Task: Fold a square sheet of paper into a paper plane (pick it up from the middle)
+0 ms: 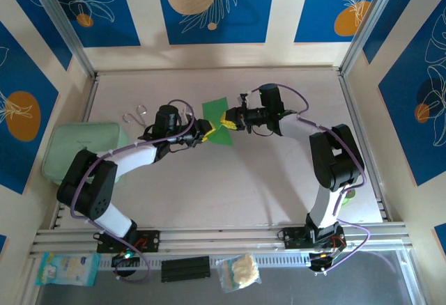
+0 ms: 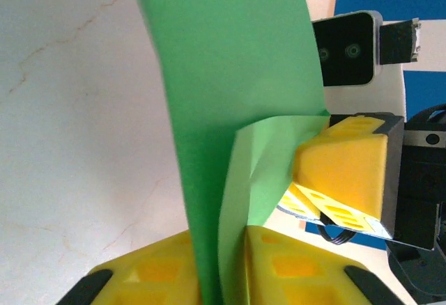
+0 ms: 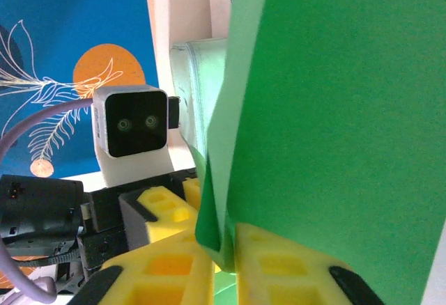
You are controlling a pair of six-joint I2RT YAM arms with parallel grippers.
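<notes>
Sheet: the square sheet of paper [image 1: 217, 106] is held off the bench [image 1: 230, 186], well to the right of the pouch [image 1: 80, 148], and spans the gap where the two arms meet. It is bent into a loose fold, not flat.
Left jaws: clenched on the sheet from the pouch side. In the left wrist view the paper rises from between the yellow pads [image 2: 160, 277].
Right jaws: closed on the sheet from the side away from the pouch, with the folded edge sitting between the pads [image 3: 279, 267]. How firm that pinch is cannot be told.
Stage: judged early, since there is no sharp crease and no dart shape yet.
Risk, tearing: the two grips sit close together on thin paper, so any pull apart or twist between the arms could rip it at the pinch.
Risk, slipping: if either pinch loosens, the sheet could pivot on the other grip, sag toward the bench and lose its alignment.
Risk, crooked crease: the fold is soft and uneven, so pressing it now would likely fix a skewed line.
Risk, collision: the jaws nearly touch, and a small misjudged approach could knock them together.
</notes>
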